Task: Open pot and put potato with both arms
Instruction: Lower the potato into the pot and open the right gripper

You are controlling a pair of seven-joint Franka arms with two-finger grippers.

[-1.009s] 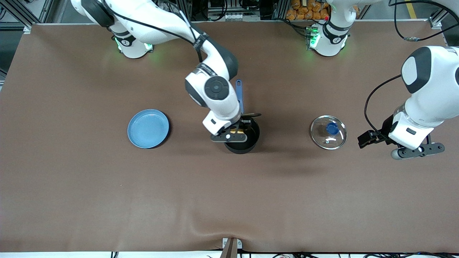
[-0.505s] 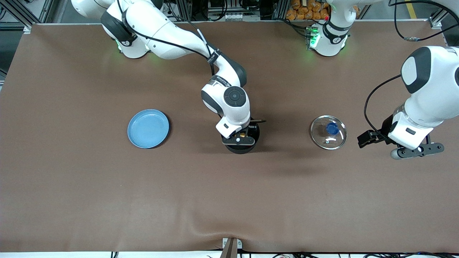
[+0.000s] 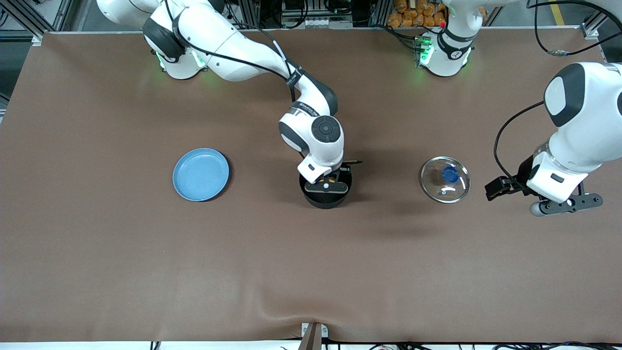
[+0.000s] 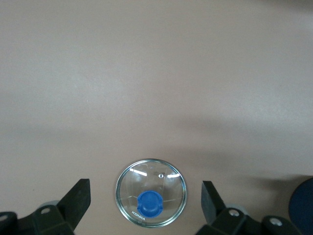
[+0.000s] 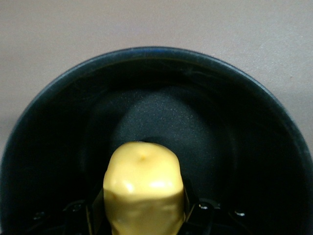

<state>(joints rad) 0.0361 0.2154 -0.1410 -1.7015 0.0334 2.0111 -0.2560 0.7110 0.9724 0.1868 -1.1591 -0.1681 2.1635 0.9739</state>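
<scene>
The black pot (image 3: 324,195) stands mid-table with its lid off; its blue handle is hidden under the right arm. My right gripper (image 3: 328,183) is shut on the yellow potato (image 3: 331,179) and holds it in the pot's opening. In the right wrist view the potato (image 5: 143,188) sits between the fingers over the pot's dark inside (image 5: 161,112). The glass lid (image 3: 445,179) with its blue knob lies on the table toward the left arm's end. My left gripper (image 3: 566,204) waits open and empty above the table beside the lid. The lid (image 4: 151,192) shows far below between its fingers (image 4: 78,196).
A flat light-blue plate (image 3: 200,174) lies toward the right arm's end of the table, empty. The brown table cover (image 3: 311,272) has a small fold at its edge nearest the front camera.
My right gripper has carried the potato from the pot's rim to over its middle and lower into the opening; its arm now covers the blue handle. The left arm has not moved.
</scene>
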